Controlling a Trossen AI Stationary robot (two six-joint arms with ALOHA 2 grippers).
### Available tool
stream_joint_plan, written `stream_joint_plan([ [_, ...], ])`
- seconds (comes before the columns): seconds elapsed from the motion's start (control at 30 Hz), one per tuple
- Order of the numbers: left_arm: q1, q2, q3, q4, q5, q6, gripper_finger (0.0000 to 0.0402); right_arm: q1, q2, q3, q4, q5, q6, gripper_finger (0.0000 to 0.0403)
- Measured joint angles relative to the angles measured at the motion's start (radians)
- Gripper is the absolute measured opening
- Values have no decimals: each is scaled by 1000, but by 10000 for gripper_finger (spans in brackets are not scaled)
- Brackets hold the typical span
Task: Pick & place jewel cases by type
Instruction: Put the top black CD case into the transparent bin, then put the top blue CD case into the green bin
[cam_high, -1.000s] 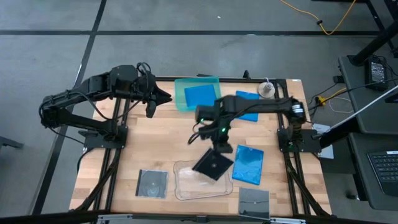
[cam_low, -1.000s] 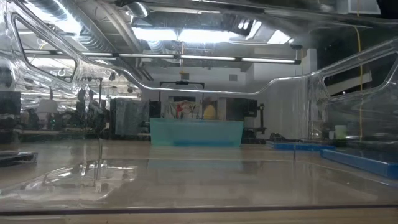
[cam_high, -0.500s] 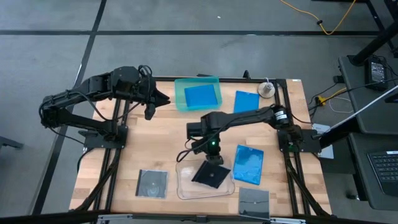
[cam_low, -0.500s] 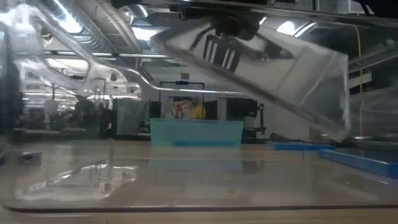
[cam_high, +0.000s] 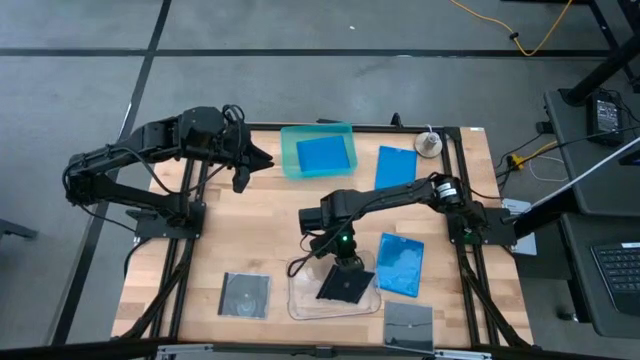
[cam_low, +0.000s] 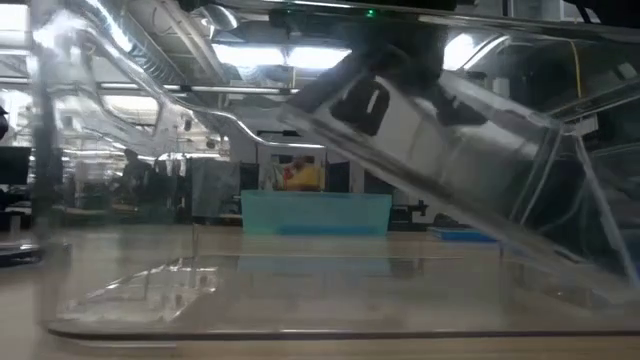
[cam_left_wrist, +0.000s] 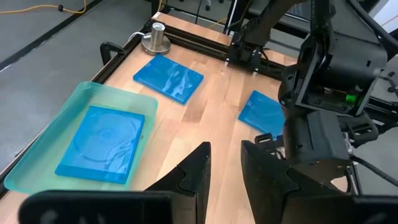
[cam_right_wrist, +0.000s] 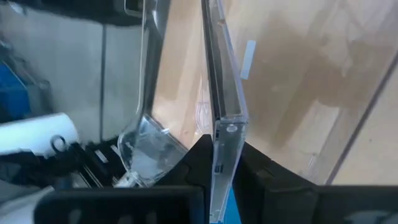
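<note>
Over the surface (cam_high: 260, 240), the right claw (cam_high: 345, 268) pinches 1 grey case (cam_high: 343, 286), tilted, directly above the clear tray (cam_high: 300, 300).

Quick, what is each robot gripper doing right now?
Left gripper: open, holding nothing, over the table's far left.
Right gripper: closed on a dark jewel case, tilted over the clear tray.

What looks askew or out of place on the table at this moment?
Only the dark jewel case held by the right gripper: it hangs tilted over the clear tray, one edge low, not lying flat. That fits a placement under way. The other cases lie flat, and the left gripper waits near the teal tray.
</note>
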Motion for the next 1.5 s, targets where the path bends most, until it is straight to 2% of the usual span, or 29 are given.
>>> stream_joint_plan([
  [0.17,0,0,0,0,0,0,82,3,0,0,-38,46,-39,67],
  [0.53,0,0,0,0,-2,8,82,2,0,0,-39,47,-44,96],
  [0.67,0,0,0,0,-2,8,82,7,0,34,-88,61,-86,111],
  [0.97,0,0,0,0,-2,8,82,4,-2,270,-131,314,-91,123],
  [1.1,0,0,0,0,-2,8,82,-20,-2,359,-130,386,-30,123],
  [1.3,0,0,0,-1,-2,17,82,-90,-2,414,-157,403,157,123],
  [1.5,0,0,0,-23,-1,44,82,-144,-29,414,-220,558,255,123],
])
